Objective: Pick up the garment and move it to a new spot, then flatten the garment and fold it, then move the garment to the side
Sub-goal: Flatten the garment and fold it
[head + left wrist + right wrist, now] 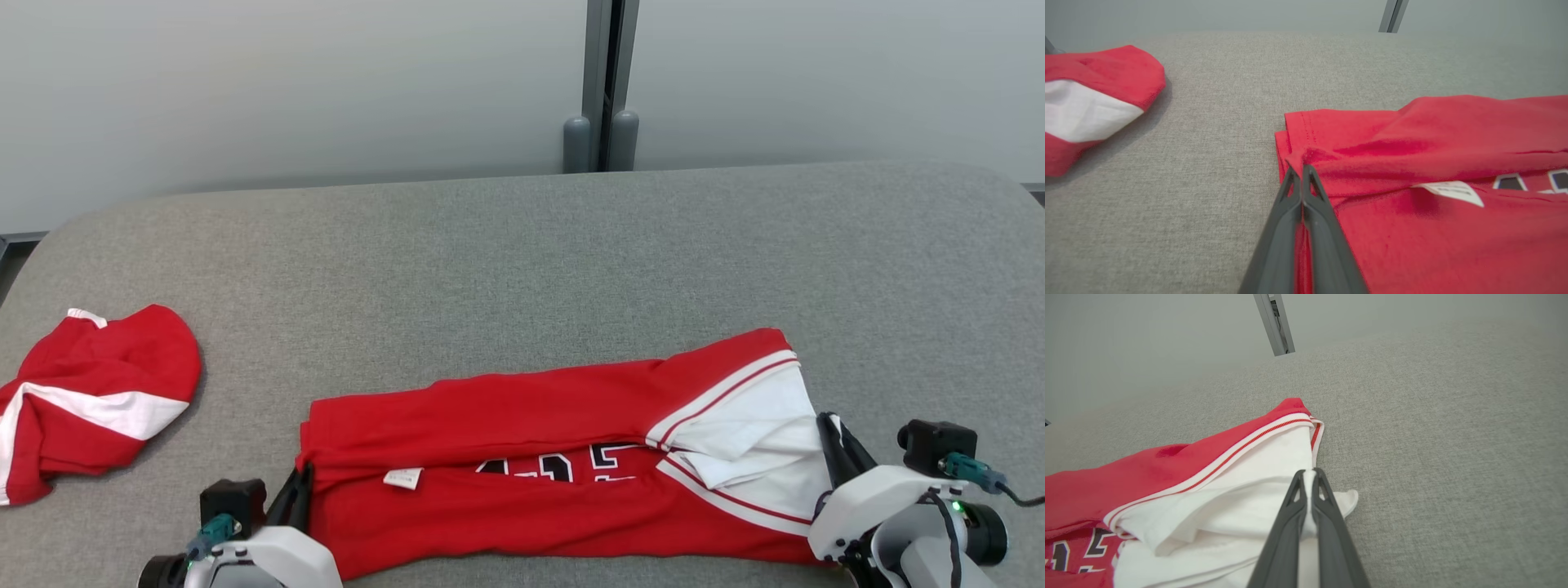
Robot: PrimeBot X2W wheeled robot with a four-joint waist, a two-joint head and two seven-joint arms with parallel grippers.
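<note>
Although large black numerals (563,467) edged in white showed on the red garment (506,416), a fold hid their upper halves, so they could not be read for certain. The print on the small white tag (403,478) just left of them was too fine to make out. The garment lay stretched left to right along the near edge of the grey woven surface (522,261), folded lengthwise into a long band. Its left end was plain red jersey with a stitched hem. Its right end was white cloth bordered by thin red and white stripes. The left gripper (1300,170) was clenched on the hem at the garment's left end, with a ridge of red cloth bunched at its tips. The right gripper (1309,473) was pinched tight on a white fold at the right end. A second red-and-white piece of clothing (90,400) lay crumpled well apart at the left edge.
</note>
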